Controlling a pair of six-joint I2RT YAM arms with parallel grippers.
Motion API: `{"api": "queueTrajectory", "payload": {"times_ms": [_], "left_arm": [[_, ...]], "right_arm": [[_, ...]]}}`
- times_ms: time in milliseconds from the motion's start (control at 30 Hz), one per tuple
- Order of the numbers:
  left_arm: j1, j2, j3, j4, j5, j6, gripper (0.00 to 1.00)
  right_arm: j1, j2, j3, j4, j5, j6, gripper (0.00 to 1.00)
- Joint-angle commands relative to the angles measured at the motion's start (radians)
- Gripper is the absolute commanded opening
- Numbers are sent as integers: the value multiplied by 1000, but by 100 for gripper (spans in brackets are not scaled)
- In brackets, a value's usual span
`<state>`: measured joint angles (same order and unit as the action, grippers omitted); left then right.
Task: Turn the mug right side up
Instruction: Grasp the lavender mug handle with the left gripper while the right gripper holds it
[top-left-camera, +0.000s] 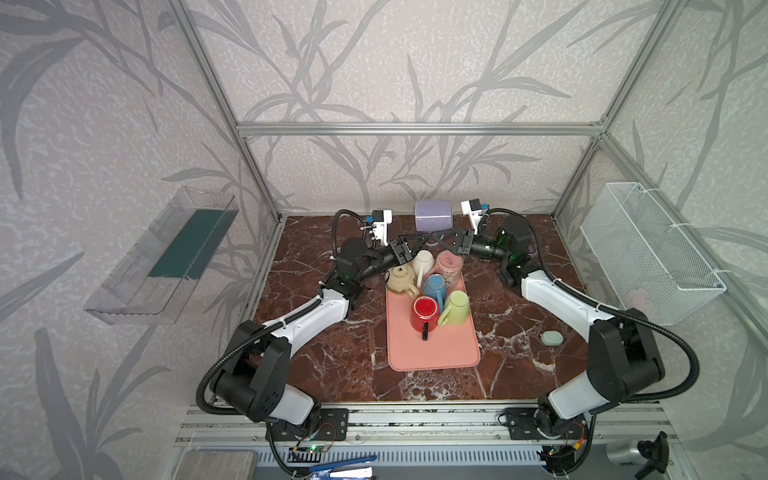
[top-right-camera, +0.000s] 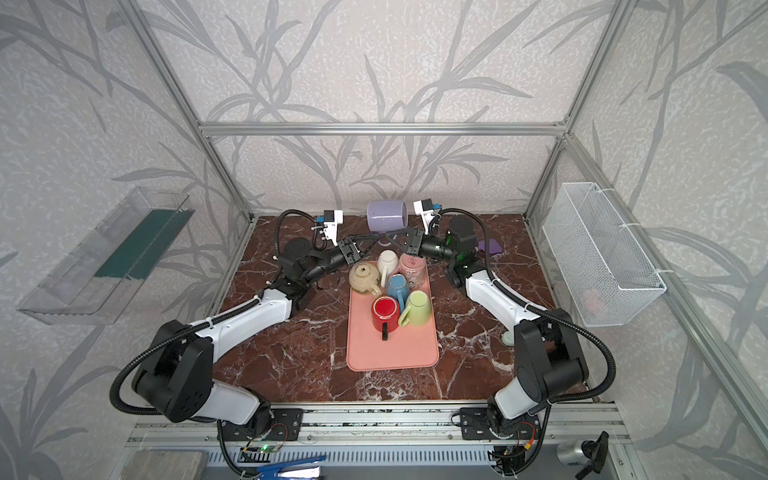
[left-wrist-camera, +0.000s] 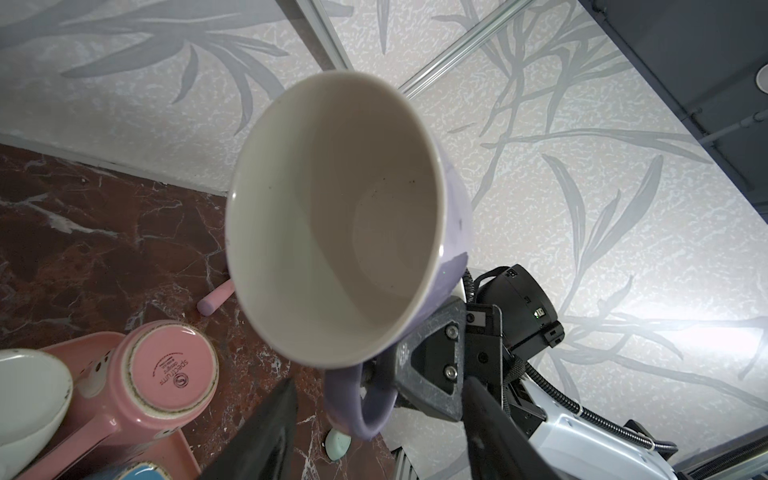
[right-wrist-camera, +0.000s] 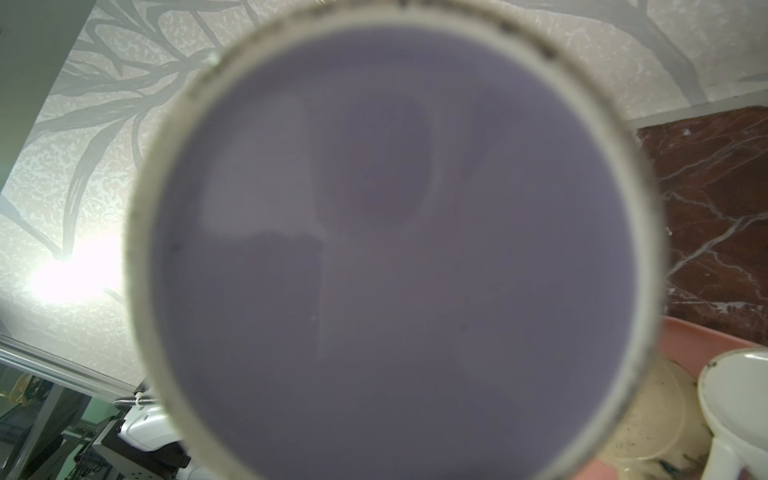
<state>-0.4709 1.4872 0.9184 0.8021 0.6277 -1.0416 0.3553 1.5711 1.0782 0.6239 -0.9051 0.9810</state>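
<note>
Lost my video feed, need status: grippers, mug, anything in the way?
Right gripper shut on purple mug handle. Left gripper open by handle. Mug airborne, on its side. Crowded pink tray underneath.

We see a laboratory robot cell dressed like a home: an aluminium frame (top-left-camera: 415, 129), leaf-patterned wallpaper panels (top-left-camera: 415, 62), a marble-look tabletop (top-left-camera: 332, 365), and the left arm (top-left-camera: 307, 316) and right arm (top-left-camera: 557, 295) mounted on a front rail (top-left-camera: 415, 415).

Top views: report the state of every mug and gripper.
purple mug: in the air, on its side, handle down.
right gripper: shut on its handle.
left gripper: open, near that handle.
pink mug: upside down on the tray.
red mug: upside down.
blue mug: upside down.
green mug: base up, leaning.
white mug: upside down.
beige mug: unclear.
</note>
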Motion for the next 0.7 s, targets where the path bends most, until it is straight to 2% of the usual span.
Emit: {"api": "queueTrajectory", "payload": {"times_ms": [0, 200, 600, 667], "left_arm": [[5, 17, 36, 78, 24, -29, 56], [6, 52, 39, 135, 30, -62, 48], [7, 89, 64, 163, 37, -82, 33], [7, 94, 69, 167, 40, -84, 25]], "right_arm": [[-6, -1, 56, 200, -46, 27, 0], [-10, 33, 55, 302, -70, 96, 0], [-9, 47, 34, 336, -89, 102, 0], [-9, 52, 32, 341, -89, 105, 0]]}}
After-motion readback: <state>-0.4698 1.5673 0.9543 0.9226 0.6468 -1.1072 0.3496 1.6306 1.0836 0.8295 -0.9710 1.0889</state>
